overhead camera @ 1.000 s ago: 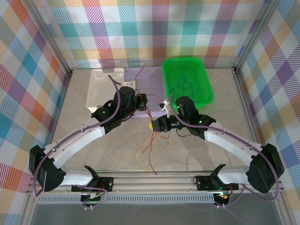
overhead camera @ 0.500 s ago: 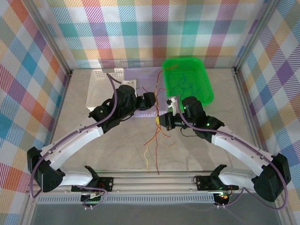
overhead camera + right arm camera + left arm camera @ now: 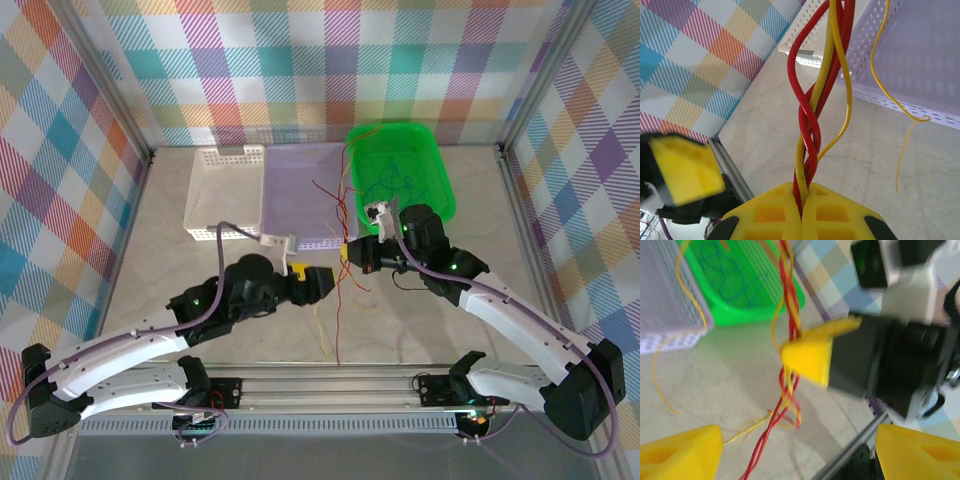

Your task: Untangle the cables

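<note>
With the right hand pinching the twisted red-and-yellow cables, the wide-spread left hand likely needs to seize one strand.

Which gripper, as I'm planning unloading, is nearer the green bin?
Right. The right gripper is beside the green bin's near left corner; the left gripper lies farther, past the right one.

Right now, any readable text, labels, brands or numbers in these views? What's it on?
No readable text in these views.
No print on the green tray, white basket, lilac basket or cables.
The left hand and right hand have plain yellow fingers with no markings visible.
The circuit board at the near rail is too small to read.
</note>
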Controlling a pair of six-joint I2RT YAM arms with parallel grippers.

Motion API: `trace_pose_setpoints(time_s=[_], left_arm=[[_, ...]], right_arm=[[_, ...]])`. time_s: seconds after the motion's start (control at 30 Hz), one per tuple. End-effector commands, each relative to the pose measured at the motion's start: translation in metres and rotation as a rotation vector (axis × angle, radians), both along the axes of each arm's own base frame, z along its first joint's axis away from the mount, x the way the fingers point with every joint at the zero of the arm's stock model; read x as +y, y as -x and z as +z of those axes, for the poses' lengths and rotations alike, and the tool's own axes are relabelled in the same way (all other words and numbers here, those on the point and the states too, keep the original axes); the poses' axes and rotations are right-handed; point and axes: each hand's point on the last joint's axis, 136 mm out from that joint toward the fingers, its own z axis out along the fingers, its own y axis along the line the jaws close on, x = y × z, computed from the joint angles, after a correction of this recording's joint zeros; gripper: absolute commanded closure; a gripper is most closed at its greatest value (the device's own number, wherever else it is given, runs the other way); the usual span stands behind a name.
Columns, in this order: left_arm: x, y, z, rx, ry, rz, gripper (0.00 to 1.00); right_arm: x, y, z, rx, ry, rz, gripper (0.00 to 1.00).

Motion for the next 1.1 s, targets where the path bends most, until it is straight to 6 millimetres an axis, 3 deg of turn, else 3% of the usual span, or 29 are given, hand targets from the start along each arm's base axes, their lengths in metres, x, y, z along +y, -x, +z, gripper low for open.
trace_pose_setpoints(time_s=[0.0,0.13,0.37,0.5,0.67,1.07], left_arm=[[-0.008,0.006,0.01,-0.024,0.1,0.001,0.23],[-0.014,0.006,-0.002,-0.021,0.099,0.007,0.24],[-0.014,-0.003,0.005,-0.059,0.141,0.06,0.25],[-0.017,-0.007,-0.001,-0.059,0.131,0.078,0.26],[-0.021,-0.009,-0.008,-0.049,0.129,0.081,0.42],[-0.018,-0.018,-0.01,-0.054,0.14,0.139,0.5]], right_arm=[[0.003,0.004,0.018,0.014,-0.067,0.016,1.0],[0.009,0.009,0.021,0.046,-0.094,0.047,1.0],[0.016,0.016,0.018,0.111,-0.129,0.091,1.0],[0.018,0.02,0.02,0.137,-0.153,0.113,1.0],[0.018,0.022,0.024,0.148,-0.174,0.115,1.0],[0.026,0.028,0.028,0.208,-0.239,0.156,1.0]])
